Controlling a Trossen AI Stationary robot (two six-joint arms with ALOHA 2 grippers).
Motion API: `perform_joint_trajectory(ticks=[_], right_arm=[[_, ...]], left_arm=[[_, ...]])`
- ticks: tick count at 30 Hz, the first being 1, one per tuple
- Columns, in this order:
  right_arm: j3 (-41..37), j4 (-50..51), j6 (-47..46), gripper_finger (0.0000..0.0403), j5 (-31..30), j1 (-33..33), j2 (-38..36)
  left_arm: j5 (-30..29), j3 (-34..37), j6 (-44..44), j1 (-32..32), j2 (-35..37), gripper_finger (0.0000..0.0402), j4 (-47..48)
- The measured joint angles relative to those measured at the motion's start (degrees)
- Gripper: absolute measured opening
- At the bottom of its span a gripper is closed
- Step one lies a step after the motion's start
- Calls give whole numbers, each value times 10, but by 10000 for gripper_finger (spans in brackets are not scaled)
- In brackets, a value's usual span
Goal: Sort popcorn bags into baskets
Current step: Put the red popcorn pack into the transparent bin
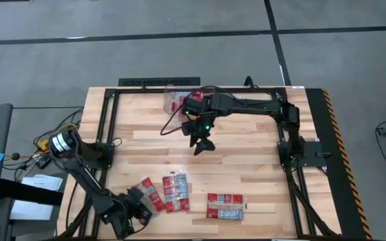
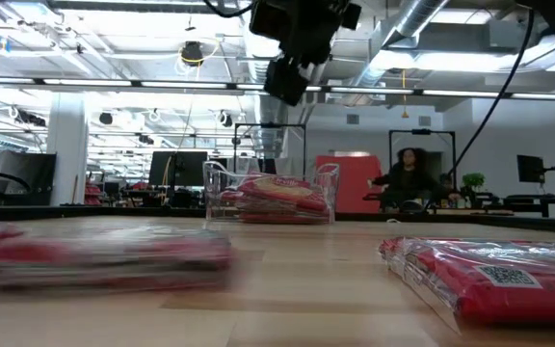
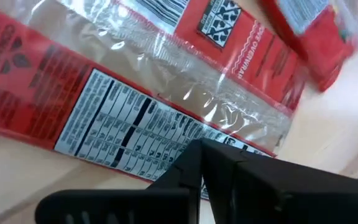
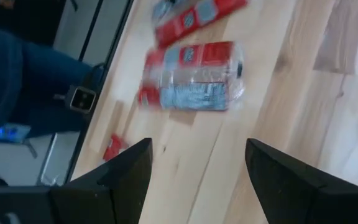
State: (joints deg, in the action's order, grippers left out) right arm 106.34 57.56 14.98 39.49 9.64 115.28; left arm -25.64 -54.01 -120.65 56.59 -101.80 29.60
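Note:
Three red popcorn bags lie flat near the table's near edge (image 1: 149, 194) (image 1: 175, 191) (image 1: 224, 206). In the low view they show as a blurred bag (image 2: 94, 255) and a sharper bag (image 2: 489, 275). The clear tub (image 1: 175, 100) (image 2: 270, 193) stands near the far edge with red bags inside. My left gripper (image 1: 136, 202) is low at the leftmost bag, shut on it. My right gripper (image 1: 203, 144) (image 4: 197, 180) hangs open over bare wood between the tub and the loose bags and holds nothing. My left gripper has its shut fingers (image 3: 229, 180) over the bag's nutrition panel near the red edge. The fingers themselves cover the place of contact. I cannot tell whether the bag is lifted or lies on the table.
A black frame runs along the table's far edge and sides (image 1: 179, 82). Yellow-black tape marks the right edge (image 1: 334, 127). Cables lie by the left edge (image 1: 59, 134). A person sits far behind the table (image 2: 408, 178), and a blue trouser leg stands beyond the near edge (image 4: 17, 74).

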Motion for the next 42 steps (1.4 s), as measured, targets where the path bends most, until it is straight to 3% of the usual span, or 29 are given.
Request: perform_joint_trajectory(ticks=[4,9,15,21,31,42], right_arm=[[-36,-66,-57,281,-4,-7,0],[-56,-139,-108,281,-17,-9,0],[-71,-198,-134,281,-142,-16,1],[-79,-242,-224,281,-187,-11,33],[-79,-237,-339,281,-201,22,116],[-99,-187,-372,281,-255,25,98]], left_arm=[[-50,10,3,-29,-12,0,-9],[-95,27,70,-104,-12,0,-28],[-100,36,242,-205,-13,0,-99],[-100,36,332,-277,-14,0,-118],[-96,37,394,-324,-16,0,-166],[-93,37,393,-337,-15,0,-172]])
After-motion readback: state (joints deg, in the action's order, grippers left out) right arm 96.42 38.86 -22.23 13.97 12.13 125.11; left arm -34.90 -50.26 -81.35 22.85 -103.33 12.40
